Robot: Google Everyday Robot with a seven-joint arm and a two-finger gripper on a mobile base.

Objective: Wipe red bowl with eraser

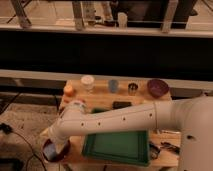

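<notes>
The red bowl (60,152) sits at the front left corner of the wooden table (100,95), mostly covered by my arm. My gripper (50,148) is down over the bowl at the lower left of the camera view, with something blue at its tip. The eraser is not clearly visible; I cannot tell whether the blue thing is it. My white arm (120,120) stretches from the right across the table to the bowl.
A green tray (117,146) lies at the table's front middle. Along the back stand an orange object (68,90), a white jar (87,82), a blue cup (113,86), a small can (132,88) and a purple bowl (158,87). A dark flat object (121,105) lies mid-table.
</notes>
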